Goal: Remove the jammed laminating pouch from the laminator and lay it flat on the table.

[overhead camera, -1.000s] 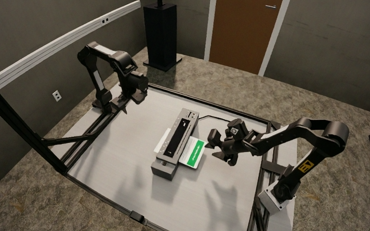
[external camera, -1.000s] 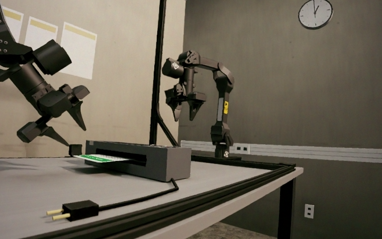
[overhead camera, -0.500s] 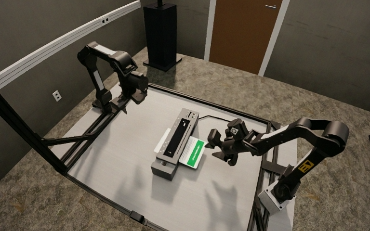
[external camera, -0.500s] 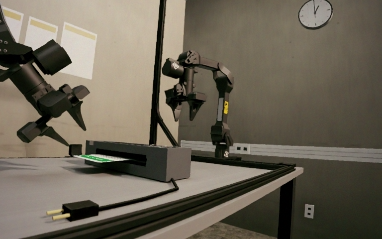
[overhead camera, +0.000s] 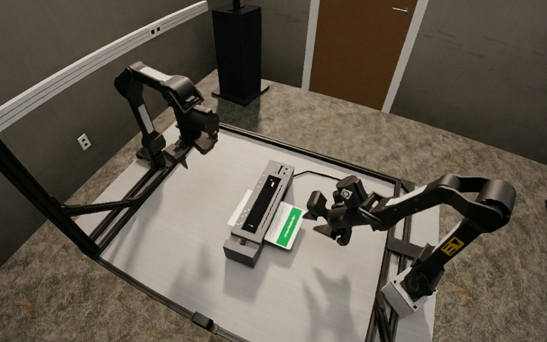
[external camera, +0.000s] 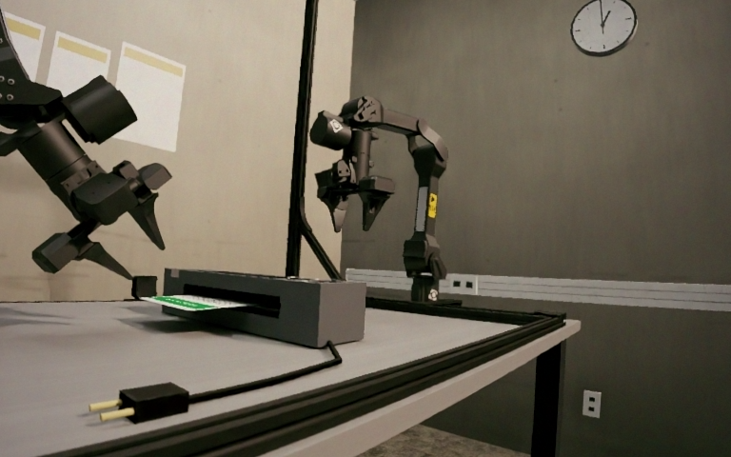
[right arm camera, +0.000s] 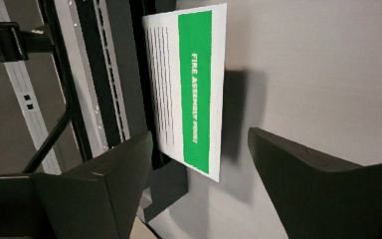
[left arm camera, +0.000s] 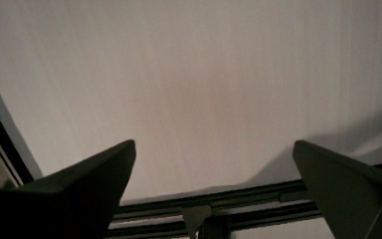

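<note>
The grey laminator (overhead camera: pixel 260 207) stands upright in the middle of the table. The pouch (overhead camera: pixel 286 224), white with a green band, sticks out of its slot toward the right arm; a white strip (overhead camera: pixel 239 207) shows on the other side. In the right wrist view the pouch (right arm camera: pixel 191 90) lies ahead of the fingers, still in the slot. My right gripper (overhead camera: pixel 313 222) is open and empty, hovering above the table just off the pouch's free edge. My left gripper (overhead camera: pixel 189 154) is open and empty, high at the far corner by its base. In the side view the pouch (external camera: pixel 196 303) hangs above the table top.
The black power cord (external camera: pixel 269 380) runs from the laminator's end to a plug (external camera: pixel 145 403) near the table edge. A black frame rail (overhead camera: pixel 323 157) borders the table. The cord also shows behind the laminator (overhead camera: pixel 318 174).
</note>
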Controlling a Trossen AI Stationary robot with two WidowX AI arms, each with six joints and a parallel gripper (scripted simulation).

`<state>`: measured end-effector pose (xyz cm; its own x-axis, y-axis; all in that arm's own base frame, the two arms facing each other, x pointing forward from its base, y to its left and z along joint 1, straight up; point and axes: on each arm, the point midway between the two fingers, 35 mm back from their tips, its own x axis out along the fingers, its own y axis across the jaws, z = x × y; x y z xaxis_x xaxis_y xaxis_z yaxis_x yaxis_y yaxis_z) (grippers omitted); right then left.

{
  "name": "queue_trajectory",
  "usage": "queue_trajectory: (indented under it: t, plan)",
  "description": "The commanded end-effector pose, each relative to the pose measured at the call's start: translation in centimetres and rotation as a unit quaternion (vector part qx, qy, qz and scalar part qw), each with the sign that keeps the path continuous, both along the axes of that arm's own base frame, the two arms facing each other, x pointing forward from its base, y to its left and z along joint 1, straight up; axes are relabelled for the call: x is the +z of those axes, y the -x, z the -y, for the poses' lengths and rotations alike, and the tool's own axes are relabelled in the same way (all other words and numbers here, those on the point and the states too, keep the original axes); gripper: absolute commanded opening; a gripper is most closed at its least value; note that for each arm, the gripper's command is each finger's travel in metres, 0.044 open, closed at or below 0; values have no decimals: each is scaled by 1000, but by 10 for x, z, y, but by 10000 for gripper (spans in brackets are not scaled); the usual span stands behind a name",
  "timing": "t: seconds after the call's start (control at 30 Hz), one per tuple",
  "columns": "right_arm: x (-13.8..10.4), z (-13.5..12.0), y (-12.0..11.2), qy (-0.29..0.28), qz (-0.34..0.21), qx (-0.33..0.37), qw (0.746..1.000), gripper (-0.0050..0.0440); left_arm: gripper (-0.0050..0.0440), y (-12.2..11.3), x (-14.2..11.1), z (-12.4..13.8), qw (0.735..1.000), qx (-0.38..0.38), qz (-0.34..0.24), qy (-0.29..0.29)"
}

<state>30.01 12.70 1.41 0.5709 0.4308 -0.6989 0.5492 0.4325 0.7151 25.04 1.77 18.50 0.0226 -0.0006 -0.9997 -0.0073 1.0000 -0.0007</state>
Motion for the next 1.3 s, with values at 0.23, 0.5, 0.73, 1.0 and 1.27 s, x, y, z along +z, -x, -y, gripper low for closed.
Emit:
queue_trajectory:
  t: [0.23,0.5,0.73,1.0,1.27]
  plan:
    - [1,-2,0,-3,1,2,1000,272,440,-1,6,0,1000,0,12,-1]
    - [1,-2,0,-3,1,2,1000,272,440,-1,6,0,1000,0,12,-1]
    - [1,-2,0,-3,1,2,1000,272,440,-1,6,0,1000,0,12,-1]
    - [27,-1,-2,-3,5,1,1000,272,440,-1,6,0,1000,0,12,-1]
    - [51,-2,1,-3,1,2,1000,272,440,-1,6,0,1000,0,12,-1]
